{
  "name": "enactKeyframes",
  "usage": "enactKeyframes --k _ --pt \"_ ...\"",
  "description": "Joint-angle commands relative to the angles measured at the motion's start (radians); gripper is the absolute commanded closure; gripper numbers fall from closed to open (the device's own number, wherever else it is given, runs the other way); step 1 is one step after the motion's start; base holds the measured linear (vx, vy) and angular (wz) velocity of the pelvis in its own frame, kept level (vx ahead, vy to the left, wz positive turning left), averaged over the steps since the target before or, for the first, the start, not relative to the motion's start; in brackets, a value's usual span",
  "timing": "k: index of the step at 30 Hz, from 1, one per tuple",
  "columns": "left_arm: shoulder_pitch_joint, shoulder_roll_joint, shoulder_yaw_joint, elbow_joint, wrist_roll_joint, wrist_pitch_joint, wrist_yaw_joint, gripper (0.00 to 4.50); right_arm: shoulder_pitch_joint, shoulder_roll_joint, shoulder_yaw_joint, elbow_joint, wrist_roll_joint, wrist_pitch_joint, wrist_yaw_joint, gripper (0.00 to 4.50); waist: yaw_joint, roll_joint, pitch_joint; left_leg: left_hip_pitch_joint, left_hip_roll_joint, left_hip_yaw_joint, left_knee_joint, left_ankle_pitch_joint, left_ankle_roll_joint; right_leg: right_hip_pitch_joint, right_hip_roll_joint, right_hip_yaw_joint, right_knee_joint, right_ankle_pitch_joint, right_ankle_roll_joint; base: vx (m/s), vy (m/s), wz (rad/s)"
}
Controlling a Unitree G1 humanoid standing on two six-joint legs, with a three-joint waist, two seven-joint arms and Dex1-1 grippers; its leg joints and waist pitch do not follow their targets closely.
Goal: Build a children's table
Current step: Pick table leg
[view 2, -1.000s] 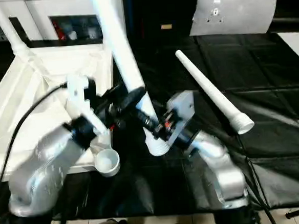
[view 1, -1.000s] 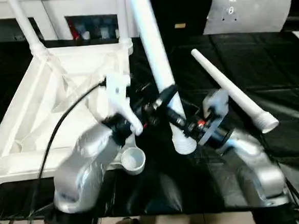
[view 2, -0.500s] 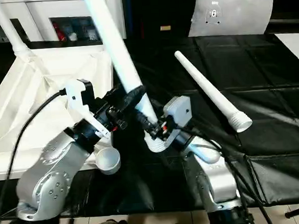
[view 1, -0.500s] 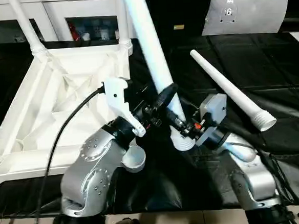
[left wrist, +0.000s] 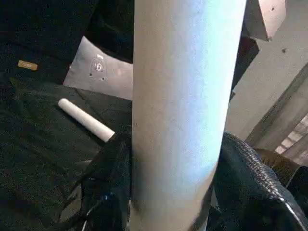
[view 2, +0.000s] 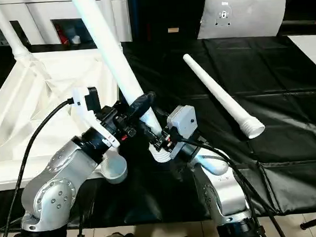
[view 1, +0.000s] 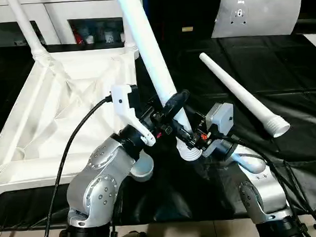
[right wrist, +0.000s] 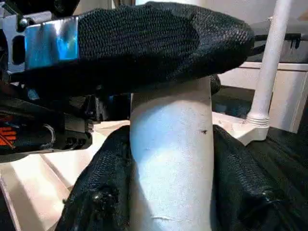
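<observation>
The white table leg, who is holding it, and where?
Both grippers hold the table leg near its ribbed lower end: left gripper above, right gripper just below.

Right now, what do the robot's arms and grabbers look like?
Both arms are rounded, shiny silver metal. The left arm carries a black cable and a white bracket. Each end effector, left and right, has black woven-textured fingers. The right wrist has a grey box.

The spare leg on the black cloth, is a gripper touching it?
No, the spare leg lies alone on the black cloth; both grippers clamp the raised leg.
</observation>
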Motion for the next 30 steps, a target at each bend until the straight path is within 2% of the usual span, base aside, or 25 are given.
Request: enactKeyframes --k 1,6,9,10,14,15,17,18,19,20,22,24,27,28,30 --pt "0.004 -0.005 -0.025 -0.014 -0.022 0.018 -0.027 2.32 -0.004 0.000 0.015 0.002 0.003 -0.007 0.009 2.66 -0.001 0.001 -0.070 0.036 0.128 -0.060 -0.085 -0.197 0.042 0.031 -0.135 0.070 -0.067 -0.004 -0.239 0.000 0.000 0.00" --pt "0.000 0.018 -0.037 -0.016 -0.013 -0.016 -0.072 2.32 -0.004 -0.001 0.016 0.003 0.008 -0.011 0.010 2.66 0.000 0.001 -0.071 0.034 0.127 -0.058 -0.084 -0.188 0.048 0.032 -0.137 0.070 -0.067 0.004 -0.237 0.000 0.000 0.00" --pt "-0.007 0.096 -0.103 0.003 0.077 -0.113 -0.174 2.32 -0.006 -0.003 0.018 0.007 0.009 -0.016 0.013 2.66 0.000 0.000 -0.072 0.036 0.127 -0.058 -0.084 -0.188 0.056 0.030 -0.136 0.069 -0.068 -0.005 -0.222 0.000 0.000 0.00" --pt "-0.008 0.103 -0.108 0.007 0.084 -0.119 -0.180 2.32 -0.006 -0.003 0.019 0.008 0.010 -0.017 0.013 2.66 -0.001 0.001 -0.071 0.035 0.126 -0.059 -0.086 -0.188 0.058 0.030 -0.135 0.069 -0.069 -0.008 -0.220 0.000 0.000 0.00" --pt "-0.029 0.188 -0.151 0.069 0.172 -0.217 -0.272 2.32 -0.004 -0.008 0.020 0.022 0.007 -0.029 0.018 2.66 -0.001 0.004 -0.073 0.041 0.127 -0.056 -0.089 -0.204 0.039 0.025 -0.134 0.069 -0.068 -0.010 -0.218 0.000 0.000 0.00" --pt "-0.034 0.206 -0.159 0.084 0.195 -0.245 -0.289 2.32 -0.006 -0.010 0.019 0.032 0.006 -0.034 0.019 2.66 0.001 0.012 -0.073 0.040 0.127 -0.057 -0.090 -0.208 0.029 0.026 -0.135 0.067 -0.063 -0.008 -0.221 0.000 0.000 0.00" --pt "-0.040 0.227 -0.168 0.102 0.219 -0.279 -0.313 2.42 -0.011 -0.013 0.020 0.050 0.000 -0.045 0.021 2.66 -0.001 0.009 -0.074 0.042 0.127 -0.056 -0.091 -0.219 0.021 0.025 -0.136 0.067 -0.065 -0.004 -0.225 0.000 0.000 0.00" --pt "-0.042 0.233 -0.170 0.107 0.223 -0.291 -0.323 2.42 -0.014 -0.014 0.022 0.060 -0.005 -0.053 0.021 2.66 -0.001 0.009 -0.075 0.042 0.128 -0.056 -0.091 -0.217 0.016 0.026 -0.137 0.068 -0.062 0.008 -0.229 0.000 0.000 0.00" --pt "-0.044 0.235 -0.170 0.108 0.223 -0.299 -0.330 2.54 -0.017 -0.013 0.024 0.071 -0.009 -0.060 0.022 2.66 0.000 0.016 -0.075 0.041 0.127 -0.056 -0.091 -0.219 0.012 0.025 -0.137 0.067 -0.060 0.012 -0.231 0.000 0.000 0.00" --pt "-0.049 0.231 -0.167 0.112 0.224 -0.326 -0.346 2.54 -0.026 -0.010 0.028 0.095 -0.020 -0.077 0.022 2.66 -0.002 0.012 -0.076 0.041 0.128 -0.055 -0.092 -0.224 0.009 0.026 -0.138 0.067 -0.061 0.019 -0.236 0.000 0.000 0.00" --pt "-0.054 0.230 -0.169 0.113 0.229 -0.342 -0.353 2.60 -0.031 -0.008 0.032 0.110 -0.027 -0.087 0.022 2.66 -0.003 0.013 -0.076 0.041 0.128 -0.055 -0.092 -0.233 0.005 0.027 -0.139 0.067 -0.060 0.026 -0.242 0.000 0.000 0.00" --pt "-0.060 0.253 -0.201 0.125 0.278 -0.394 -0.369 2.61 -0.037 -0.003 0.037 0.131 -0.034 -0.099 0.019 2.66 -0.002 0.011 -0.077 0.040 0.128 -0.054 -0.090 -0.221 0.014 0.029 -0.140 0.068 -0.059 0.041 -0.245 0.000 0.000 0.00" --pt "-0.061 0.267 -0.219 0.138 0.310 -0.422 -0.375 2.62 -0.041 -0.001 0.038 0.143 -0.039 -0.107 0.016 2.66 -0.003 0.012 -0.077 0.040 0.127 -0.055 -0.090 -0.220 0.024 0.028 -0.139 0.067 -0.059 0.038 -0.245 0.000 0.000 0.00" --pt "-0.061 0.274 -0.226 0.144 0.325 -0.435 -0.379 2.62 -0.044 -0.001 0.038 0.150 -0.039 -0.111 0.014 2.66 -0.005 0.006 -0.077 0.040 0.129 -0.054 -0.091 -0.220 0.025 0.029 -0.139 0.067 -0.060 0.036 -0.245 0.000 0.000 0.00" --pt "-0.059 0.278 -0.224 0.155 0.343 -0.459 -0.383 2.62 -0.050 -0.003 0.038 0.173 -0.042 -0.126 0.012 2.66 -0.002 0.010 -0.079 0.041 0.129 -0.053 -0.088 -0.211 0.027 0.028 -0.141 0.067 -0.058 0.040 -0.249 0.000 0.000 0.00"
